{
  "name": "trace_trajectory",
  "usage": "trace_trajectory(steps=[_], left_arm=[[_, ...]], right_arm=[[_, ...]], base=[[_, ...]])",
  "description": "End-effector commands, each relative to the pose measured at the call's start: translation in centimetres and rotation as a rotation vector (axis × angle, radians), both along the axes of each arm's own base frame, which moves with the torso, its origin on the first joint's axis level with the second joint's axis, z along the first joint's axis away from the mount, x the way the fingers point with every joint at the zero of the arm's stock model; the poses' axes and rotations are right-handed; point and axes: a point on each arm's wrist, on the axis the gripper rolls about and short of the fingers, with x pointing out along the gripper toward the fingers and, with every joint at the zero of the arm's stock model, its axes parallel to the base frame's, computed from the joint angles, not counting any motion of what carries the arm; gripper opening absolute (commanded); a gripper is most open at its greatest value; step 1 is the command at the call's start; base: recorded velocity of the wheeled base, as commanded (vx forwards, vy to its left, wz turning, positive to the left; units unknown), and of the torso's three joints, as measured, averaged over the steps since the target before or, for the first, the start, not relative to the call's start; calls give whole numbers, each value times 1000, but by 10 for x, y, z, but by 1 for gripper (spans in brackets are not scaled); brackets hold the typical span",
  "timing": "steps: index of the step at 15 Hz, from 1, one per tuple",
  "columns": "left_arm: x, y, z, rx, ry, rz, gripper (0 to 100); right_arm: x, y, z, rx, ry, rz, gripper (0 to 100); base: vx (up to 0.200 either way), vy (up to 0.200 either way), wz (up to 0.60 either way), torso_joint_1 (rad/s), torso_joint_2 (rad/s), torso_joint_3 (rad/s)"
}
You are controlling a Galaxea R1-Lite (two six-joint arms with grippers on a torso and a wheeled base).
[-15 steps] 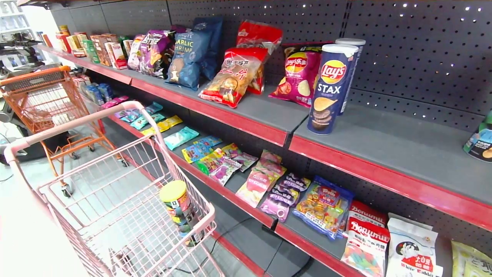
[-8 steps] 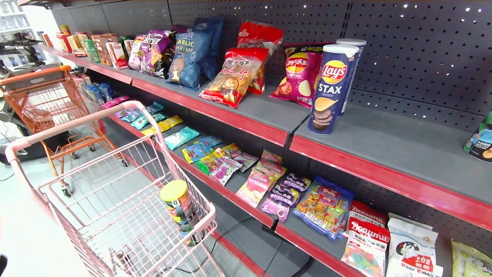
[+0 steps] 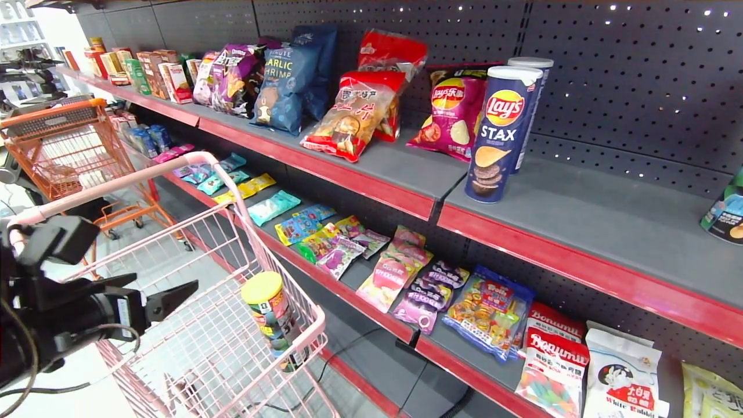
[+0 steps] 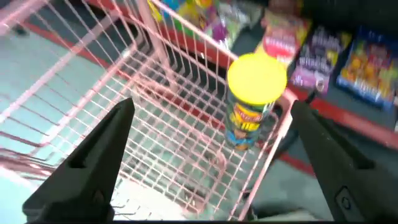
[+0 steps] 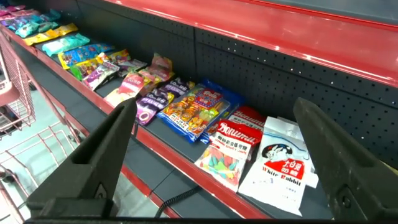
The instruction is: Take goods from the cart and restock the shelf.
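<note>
A chip can with a yellow lid (image 3: 273, 316) stands upright in the near right corner of the pink cart (image 3: 125, 184). My left gripper (image 3: 174, 299) hangs open over the cart basket, left of the can and apart from it. In the left wrist view the can (image 4: 254, 99) sits ahead between the spread fingers of the left gripper (image 4: 212, 106). My right gripper (image 5: 214, 106) is open and holds nothing, facing the lower shelf's candy bags (image 5: 199, 109). Two blue chip cans (image 3: 502, 133) stand on the grey top shelf (image 3: 580, 226).
Snack bags (image 3: 354, 113) and boxes (image 3: 157, 72) fill the top shelf's left part; bare board lies right of the blue cans. A dark can (image 3: 725, 212) sits at the far right edge. An orange cart (image 3: 64, 145) stands behind the pink one. Cables (image 3: 348, 354) run along the floor.
My left arm has come into the head view from the lower left and now reaches over the cart basket toward the yellow-lidded can. The goods have not moved.
</note>
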Motion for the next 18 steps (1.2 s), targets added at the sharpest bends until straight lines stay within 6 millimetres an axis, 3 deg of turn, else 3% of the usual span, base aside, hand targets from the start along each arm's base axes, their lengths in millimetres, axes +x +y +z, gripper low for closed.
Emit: trace_trajectory(steps=[1,4,8,12,18], left_arm=[[30,1,-46,2,198,-44,100],[51,-2,-65,1,165,-81,100],[61,-11,-93,30,224,-171,100],[80,-24,-116,32,168,-231,100],[97,-33,-136,18,156,-286,100]], right_arm=[[0,0,0,0,1,1,100],[0,0,0,-2,1,1,100],[0,0,0,-2,1,2,100],[0,0,0,-3,1,2,100],[0,0,0,-3,0,2,100]], base=[[0,0,0,0,0,0],[0,0,0,0,0,0],[0,0,0,0,0,0],[0,0,0,0,0,0],[0,0,0,0,0,0]])
